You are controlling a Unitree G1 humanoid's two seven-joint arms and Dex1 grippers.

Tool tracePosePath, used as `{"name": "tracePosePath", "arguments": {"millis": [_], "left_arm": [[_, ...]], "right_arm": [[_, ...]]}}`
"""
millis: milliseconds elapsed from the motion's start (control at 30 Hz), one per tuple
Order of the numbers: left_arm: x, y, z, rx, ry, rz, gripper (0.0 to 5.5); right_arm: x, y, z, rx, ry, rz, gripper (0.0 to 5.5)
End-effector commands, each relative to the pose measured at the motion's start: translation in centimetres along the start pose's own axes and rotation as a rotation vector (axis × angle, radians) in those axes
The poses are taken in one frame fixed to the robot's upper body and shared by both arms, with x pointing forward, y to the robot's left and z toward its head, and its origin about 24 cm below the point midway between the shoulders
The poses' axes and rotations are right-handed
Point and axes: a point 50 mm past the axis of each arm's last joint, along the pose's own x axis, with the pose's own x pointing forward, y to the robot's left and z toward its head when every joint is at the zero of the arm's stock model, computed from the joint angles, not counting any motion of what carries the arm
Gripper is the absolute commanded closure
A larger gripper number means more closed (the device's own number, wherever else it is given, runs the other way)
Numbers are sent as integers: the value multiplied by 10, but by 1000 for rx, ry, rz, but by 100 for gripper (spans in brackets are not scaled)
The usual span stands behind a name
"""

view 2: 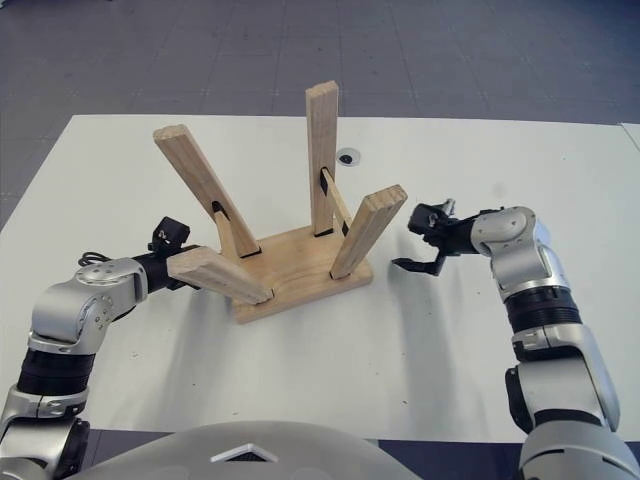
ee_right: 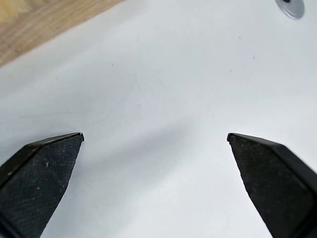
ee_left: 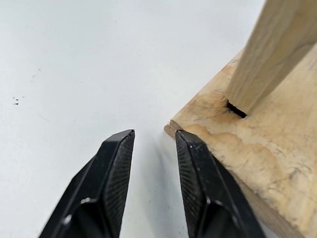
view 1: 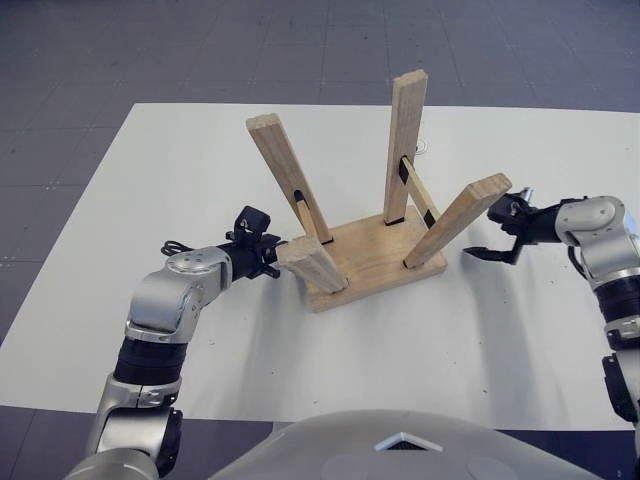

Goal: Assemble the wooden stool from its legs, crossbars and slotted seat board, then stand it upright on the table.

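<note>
Left eye view: upturned stool [view 1: 375, 262] sits between the left claw [view 1: 270, 257], narrowly parted, and right claw [view 1: 480, 234], spread wide; grommet [view 2: 347, 156] behind.

Your left gripper [ee_left: 154, 132] sits at 9 o'clock, jaws narrowly parted; your right gripper [ee_right: 155, 136], at 3 o'clock, gapes wide.

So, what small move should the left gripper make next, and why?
Probably ease the left gripper forward until its open fingers straddle the corner of the seat board, then close. The stool lies upside down, legs up, and that corner sits just beyond them, not yet gripped.
</note>
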Motion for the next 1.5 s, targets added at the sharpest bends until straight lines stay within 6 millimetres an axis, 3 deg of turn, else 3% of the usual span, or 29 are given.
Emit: {"name": "tracePosePath", "arguments": {"millis": [33, 133, 233, 467, 633, 700, 867, 933, 1033, 1100, 1267, 1500], "left_arm": [[-1, -3, 3, 5, -6, -13, 398], [0, -2, 3, 1, -6, -13, 398], [1, 0, 8, 28, -2, -15, 398], [3, 3, 12, 42, -5, -13, 398], [-3, 1, 0, 52, 40, -20, 398], [-16, 3, -4, 46, 56, -22, 398], [-77, 35, 6, 46, -7, 96, 398], [-99, 22, 12, 48, -42, -20, 398], [-133, -14, 17, 27, -80, -408, 398], [-148, -22, 16, 56, -12, -509, 378], [-163, -26, 31, 119, 4, -582, 301], [-146, -61, 61, 262, -191, -594, 187]], "right_arm": [[6, 10, -6, -48, 20, 63, 14], [11, 37, -4, -90, -5, 203, 14], [11, 67, 18, -146, -89, 338, 14], [9, 69, 31, -121, -114, 295, 14], [6, 70, 31, -121, -109, 303, 14], [1, 62, 27, -100, -93, 284, 14], [-46, 4, 2, 46, -46, 160, 14], [-65, -16, 3, 157, -103, 163, 14], [-89, -29, 4, 286, -171, 255, 14], [-98, -39, 2, 327, -183, 239, 10], [-96, -42, 3, 329, -188, 258, 10], [-92, -37, 5, 318, -184, 281, 10]]}}
